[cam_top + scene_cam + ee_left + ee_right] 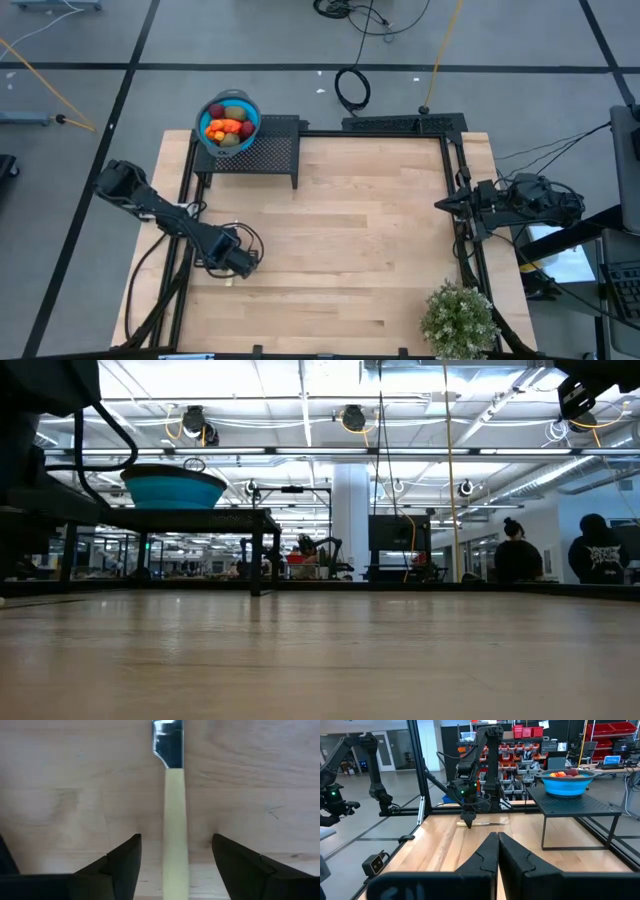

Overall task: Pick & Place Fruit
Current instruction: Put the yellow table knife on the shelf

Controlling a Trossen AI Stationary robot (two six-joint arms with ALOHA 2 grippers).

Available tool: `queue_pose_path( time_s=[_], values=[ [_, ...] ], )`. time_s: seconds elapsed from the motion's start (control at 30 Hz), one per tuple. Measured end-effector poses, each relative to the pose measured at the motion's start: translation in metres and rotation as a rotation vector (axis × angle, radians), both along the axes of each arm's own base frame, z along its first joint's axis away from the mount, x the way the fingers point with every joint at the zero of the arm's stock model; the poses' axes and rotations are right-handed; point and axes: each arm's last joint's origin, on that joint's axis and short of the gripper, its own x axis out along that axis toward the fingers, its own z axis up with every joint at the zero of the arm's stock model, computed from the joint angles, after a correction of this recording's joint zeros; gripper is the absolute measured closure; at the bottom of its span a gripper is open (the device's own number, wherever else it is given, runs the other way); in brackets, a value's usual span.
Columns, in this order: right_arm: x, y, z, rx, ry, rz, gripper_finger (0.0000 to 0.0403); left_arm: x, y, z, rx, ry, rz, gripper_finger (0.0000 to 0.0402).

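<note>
The fruit (228, 125), red, orange and green pieces, lies heaped in a round blue bowl (206, 113) on a black mesh stand at the table's far left; the right wrist view shows the fruit (565, 773) over the bowl's rim (565, 786). My left gripper (176, 840) is open, low over the table near its left edge (232, 268). Its fingers stand on either side of the pale handle (175, 820) of a slim knife that lies flat on the wood, apart from it. My right gripper (497, 837) is shut and waits at the table's right edge (440, 205).
The black stand (268, 150) raises the bowl above the table top. A potted green plant (458, 318) sits at the near right corner. Black frame rails (462, 240) run along the table's left and right sides. The wooden middle (350, 240) is bare. People stand far off in the room (520, 555).
</note>
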Motion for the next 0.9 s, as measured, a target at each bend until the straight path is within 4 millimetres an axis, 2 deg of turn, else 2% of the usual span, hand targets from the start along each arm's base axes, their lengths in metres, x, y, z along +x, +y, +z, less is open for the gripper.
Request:
queue_pose_path(
  time_s=[0.2, 0.7, 0.8, 0.9],
  values=[
    [0.0001, -0.0001, 0.0, 0.0, 0.0, -0.003, 0.0403, -0.0015, 0.0005, -0.0028, -0.017, -0.001, -0.015, 0.0197],
    [0.0001, -0.0001, 0.0009, 0.001, -0.009, -0.004, 0.0403, -0.0005, 0.0005, -0.0031, -0.009, -0.021, -0.051, 0.0348],
    [0.0001, -0.0001, 0.0009, 0.001, -0.009, -0.004, 0.0403, -0.0004, 0.0005, -0.0031, -0.008, -0.023, -0.051, 0.0363],
    [0.0001, -0.0001, 0.0008, 0.001, -0.008, -0.004, 0.0403, 0.0011, 0.0003, -0.0031, 0.004, -0.044, -0.051, 0.036]
  ],
)
